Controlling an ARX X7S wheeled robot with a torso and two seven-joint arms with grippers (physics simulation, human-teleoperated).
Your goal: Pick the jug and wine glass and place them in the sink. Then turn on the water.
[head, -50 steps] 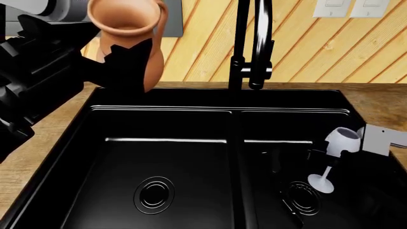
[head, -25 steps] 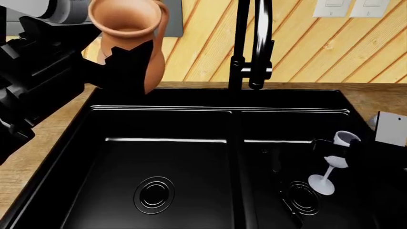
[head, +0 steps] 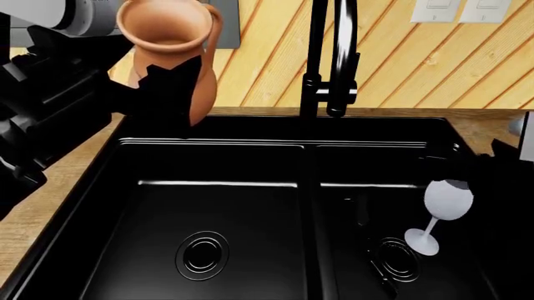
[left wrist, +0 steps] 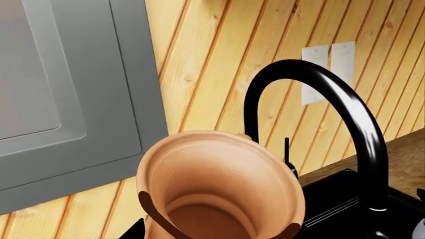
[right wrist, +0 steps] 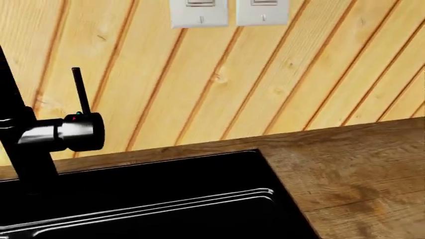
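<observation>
My left gripper [head: 169, 78] is shut on the terracotta jug [head: 171, 28], holding it upright above the back left corner of the black sink [head: 217, 162]. In the left wrist view the jug's open mouth [left wrist: 219, 189] fills the lower part and hides the fingers. The pale wine glass [head: 448, 200] stands slightly tilted in the right basin, its foot beside the drain [head: 396, 258]. My right gripper [head: 457, 167] is a black shape just above the glass's bowl; black against the black sink, its jaws cannot be made out. The right wrist view shows neither glass nor fingers.
The tall black faucet [head: 338, 56] rises behind the centre divider, with its lever handle [right wrist: 78, 89] on a metal body. Wooden counter [right wrist: 352, 169] surrounds the sink. Wall switches [right wrist: 229, 12] sit on the plank wall. A grey panel [left wrist: 66, 89] hangs behind the jug.
The wine glass went from tilted in my right gripper to standing in the right basin with its bowl lower. The right gripper rose and drew back. The jug barely moved.
</observation>
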